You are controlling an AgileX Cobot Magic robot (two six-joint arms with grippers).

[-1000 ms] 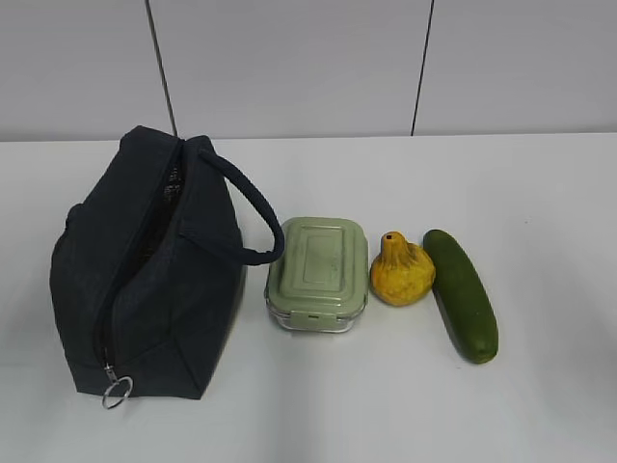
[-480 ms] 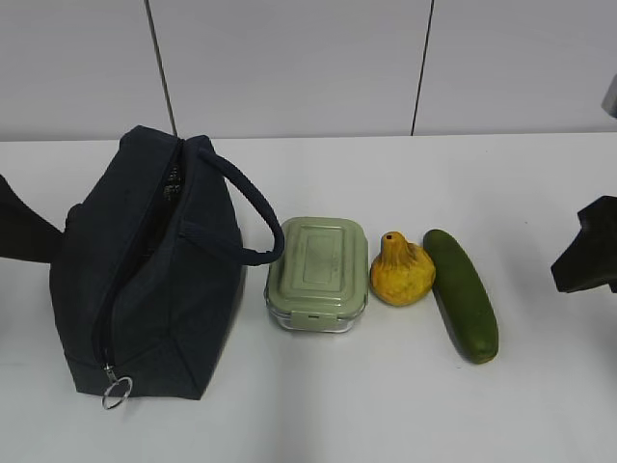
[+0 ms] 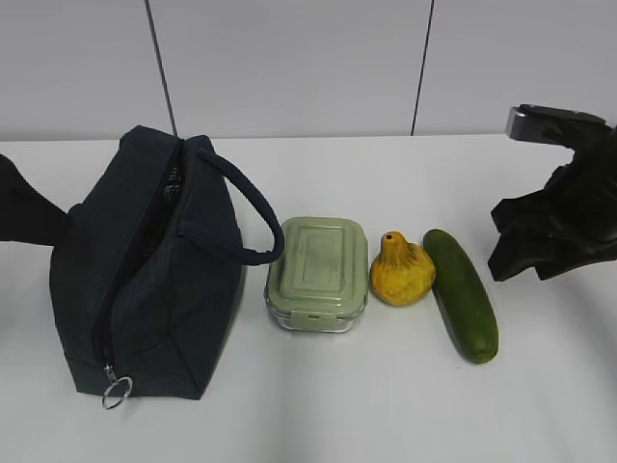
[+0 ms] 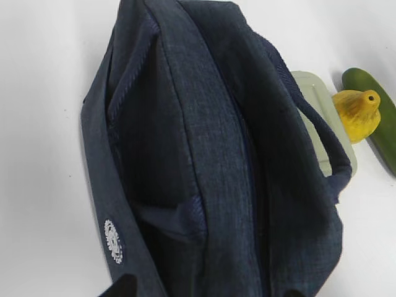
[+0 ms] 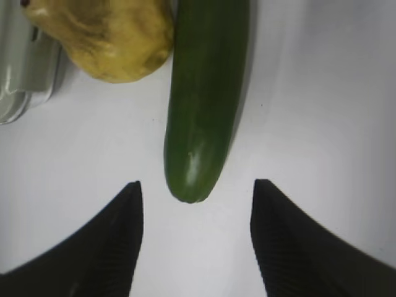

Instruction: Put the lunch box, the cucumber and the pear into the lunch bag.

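Advanced inward from the table's right edge, black right gripper (image 5: 195, 238), jaws spread and empty, near smooth dark green cucumber (image 3: 462, 294); left gripper's opening indeterminate.

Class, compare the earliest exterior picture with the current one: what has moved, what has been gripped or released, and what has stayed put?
Both arms came into view. The right gripper moved in from the right edge, open, toward the cucumber. The left arm edged in behind the bag. Nothing has been gripped or released. The bag, lunch box, pear and cucumber lie where they were.
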